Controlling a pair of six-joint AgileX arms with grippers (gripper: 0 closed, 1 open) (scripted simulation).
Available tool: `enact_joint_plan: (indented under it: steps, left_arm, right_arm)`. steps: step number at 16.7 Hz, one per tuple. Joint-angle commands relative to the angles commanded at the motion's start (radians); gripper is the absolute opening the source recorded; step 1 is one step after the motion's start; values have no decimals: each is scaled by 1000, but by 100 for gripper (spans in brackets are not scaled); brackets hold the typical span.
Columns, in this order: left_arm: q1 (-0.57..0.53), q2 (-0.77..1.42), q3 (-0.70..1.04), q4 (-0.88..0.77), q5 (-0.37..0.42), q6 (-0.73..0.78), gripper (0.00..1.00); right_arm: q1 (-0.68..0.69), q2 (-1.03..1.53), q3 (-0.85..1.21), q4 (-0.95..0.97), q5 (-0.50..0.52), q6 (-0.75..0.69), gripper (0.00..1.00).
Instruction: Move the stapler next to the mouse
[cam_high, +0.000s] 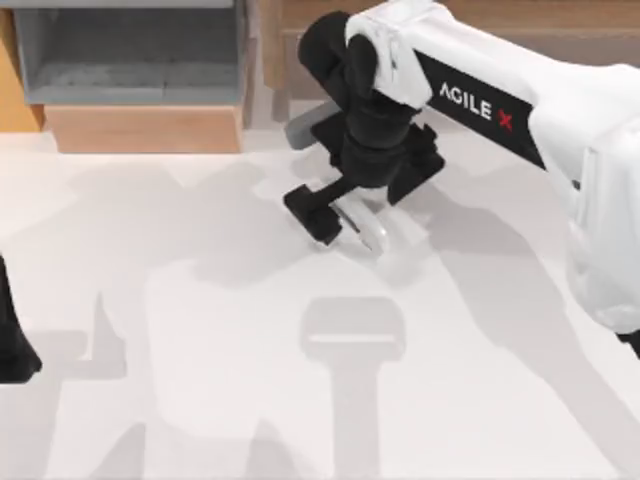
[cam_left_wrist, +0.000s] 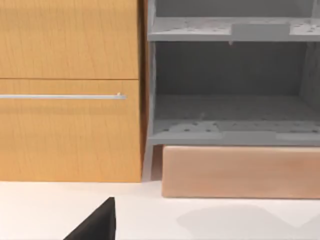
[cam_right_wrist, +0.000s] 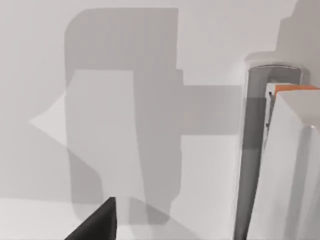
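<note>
The white stapler lies on the table at the upper middle, right beside the black finger of my right gripper. That gripper is lowered over it and stands open. In the right wrist view the stapler runs long and slim, with a dark slit and an orange patch at one end. It sits far from the dark fingertip, off to one side of the gap. The mouse is hidden or out of view. My left gripper is parked at the table's left edge, and its dark fingertip shows in the left wrist view.
A grey shelf unit on a wooden block stands at the back left, beside a wooden cabinet. A grey shape pokes out from under the right arm; I cannot tell what it is. The white tabletop spreads toward the front.
</note>
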Motion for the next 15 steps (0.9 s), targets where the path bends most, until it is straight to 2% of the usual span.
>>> enact_joint_plan:
  steps: [12,15]
  left_arm:
    - [0,0,0,0,0,0,100]
    - [0,0,0,0,0,0,100]
  right_arm:
    - [0,0,0,0,0,0,2]
    - [0,0,0,0,0,0,0]
